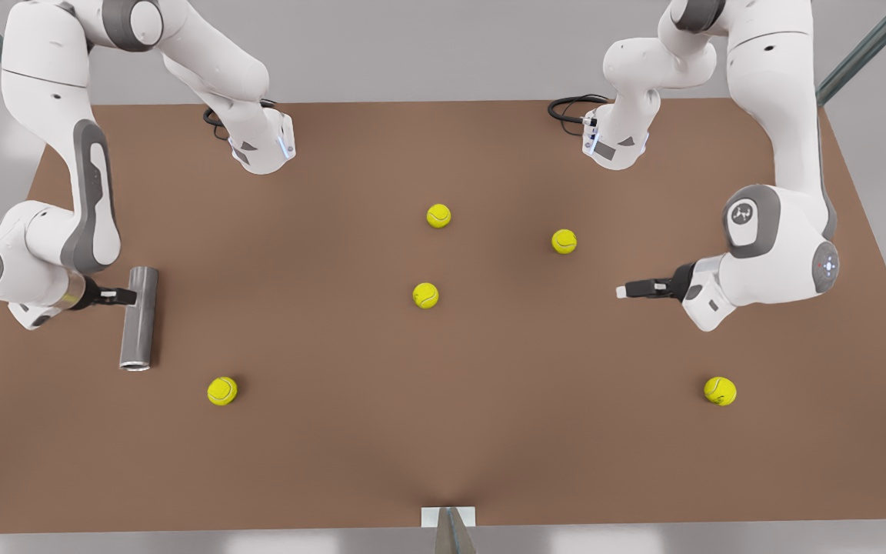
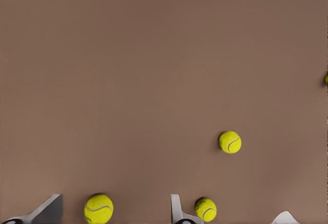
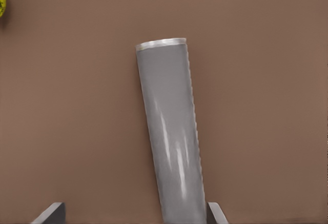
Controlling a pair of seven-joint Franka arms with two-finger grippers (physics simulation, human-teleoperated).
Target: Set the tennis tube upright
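The tennis tube (image 1: 139, 317) is a grey metallic cylinder lying flat on the brown table (image 1: 320, 431) at the front view's left, its silvery rimmed end toward the near edge. My right gripper (image 1: 115, 294) points down above it near its far end. In the right wrist view the tube (image 3: 171, 137) lies between the open fingers of that gripper (image 3: 133, 212), close against one finger (image 3: 215, 212). My left gripper (image 1: 634, 290) waits well above the table at the front view's right, open (image 2: 114, 215), holding nothing.
Several yellow-green tennis balls lie scattered: one (image 1: 221, 391) near the tube's rimmed end, others (image 1: 425, 295) (image 1: 564, 241) mid-table, one (image 1: 720, 391) at the near right. Both arms' bases stand at the table's far side.
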